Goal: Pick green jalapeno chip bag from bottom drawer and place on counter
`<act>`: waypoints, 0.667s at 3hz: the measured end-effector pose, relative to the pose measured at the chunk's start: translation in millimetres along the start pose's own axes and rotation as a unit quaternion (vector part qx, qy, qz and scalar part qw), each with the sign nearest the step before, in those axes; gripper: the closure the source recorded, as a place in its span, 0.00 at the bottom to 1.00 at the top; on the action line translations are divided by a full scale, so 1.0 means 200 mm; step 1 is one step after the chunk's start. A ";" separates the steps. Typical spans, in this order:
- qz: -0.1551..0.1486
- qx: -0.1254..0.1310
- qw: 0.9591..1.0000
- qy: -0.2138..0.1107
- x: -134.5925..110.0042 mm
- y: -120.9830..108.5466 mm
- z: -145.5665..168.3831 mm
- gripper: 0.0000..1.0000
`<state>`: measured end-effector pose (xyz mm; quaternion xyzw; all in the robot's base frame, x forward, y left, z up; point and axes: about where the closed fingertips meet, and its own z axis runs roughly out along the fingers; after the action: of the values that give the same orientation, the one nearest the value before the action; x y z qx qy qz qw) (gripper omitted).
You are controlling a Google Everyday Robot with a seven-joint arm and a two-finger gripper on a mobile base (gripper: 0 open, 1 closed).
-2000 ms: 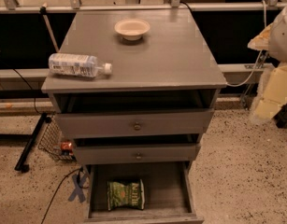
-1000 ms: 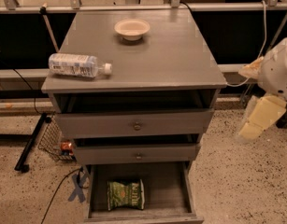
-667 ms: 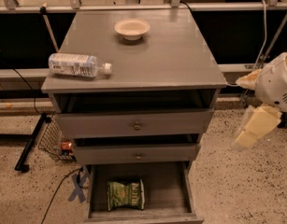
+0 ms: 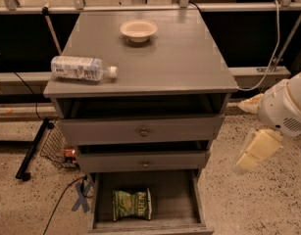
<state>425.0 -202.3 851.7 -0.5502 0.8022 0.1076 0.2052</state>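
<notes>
A grey cabinet stands with its bottom drawer [image 4: 178,199] pulled out farthest of the three, which leaves its flat floor open from above. The green jalapeno chip bag [image 4: 132,204] lies flat there, left of centre and near the front lip, label up. It is untouched and clear of the drawer walls, a position that seems to favour a straight descent from overhead.

The two upper drawers [image 4: 140,129] sit only slightly ajar. The middle one overhangs the back of the bottom drawer, so any approach would probably have to come in toward the front.

The robot's gripper [image 4: 256,153] hangs to the right of the cabinet, outside it, slightly above the height of the counter top, well apart from the bag. It is open and carries none of the task's things. The pick, by all appearances, has not yet begun.

On the counter [image 4: 184,58], a clear water bottle [image 4: 81,68] lies on its side by the left edge and a small pale bowl [image 4: 138,30] sits toward the back. The bare stretch at centre and right looks the likeliest landing spot for the bag.
</notes>
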 end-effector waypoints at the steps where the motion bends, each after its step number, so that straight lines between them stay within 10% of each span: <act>1: 0.014 -0.009 1.000 -0.006 0.06 0.00 0.14 0.00; 2: 0.033 -0.019 0.999 -0.007 0.15 -0.02 0.42 0.00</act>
<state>436.7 -196.2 763.6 -0.5266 0.8162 0.1334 0.1967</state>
